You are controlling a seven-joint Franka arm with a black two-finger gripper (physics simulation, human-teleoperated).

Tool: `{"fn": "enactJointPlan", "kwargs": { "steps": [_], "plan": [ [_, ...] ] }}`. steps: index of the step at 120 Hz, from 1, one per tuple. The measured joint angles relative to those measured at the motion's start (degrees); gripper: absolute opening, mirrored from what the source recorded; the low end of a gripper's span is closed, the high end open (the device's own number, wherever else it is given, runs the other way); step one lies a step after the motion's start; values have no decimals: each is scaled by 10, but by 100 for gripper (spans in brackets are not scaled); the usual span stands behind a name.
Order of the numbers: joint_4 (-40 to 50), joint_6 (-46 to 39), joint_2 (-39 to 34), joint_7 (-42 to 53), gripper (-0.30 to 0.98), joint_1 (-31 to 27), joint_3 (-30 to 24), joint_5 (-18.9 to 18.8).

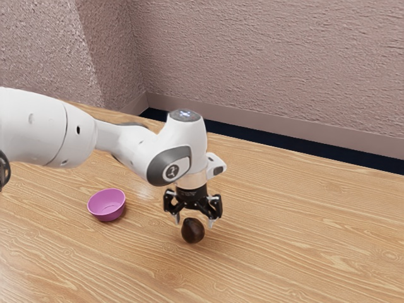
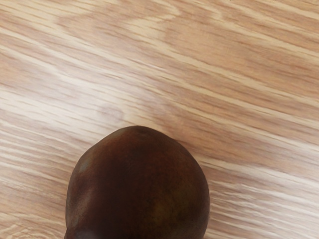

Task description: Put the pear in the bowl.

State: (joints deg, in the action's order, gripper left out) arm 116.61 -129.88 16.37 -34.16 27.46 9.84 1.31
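While the hand [image 1: 194,222] is hanging open, the dark pear [image 1: 192,232] is sitting just under it, the pink bowl [image 1: 107,211] is resting off to its side, and a bumpy wall [image 1: 271,63] is standing beyond.

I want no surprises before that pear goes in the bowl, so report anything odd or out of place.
The pear looks odd: very dark brown, almost black, perhaps overripe or just shaded. Nothing else stands out: the pink bowl sits upright on the table.
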Motion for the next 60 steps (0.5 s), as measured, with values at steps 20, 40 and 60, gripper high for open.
{"fn": "enactJointPlan", "kwargs": {
  "steps": [20,40,60],
  "plan": [
    [0,-21,14,-33,66,-4,0,-1],
    [6,-32,26,-59,65,-5,0,-1],
    [18,-52,32,-78,58,-5,0,0]
  ]
}}
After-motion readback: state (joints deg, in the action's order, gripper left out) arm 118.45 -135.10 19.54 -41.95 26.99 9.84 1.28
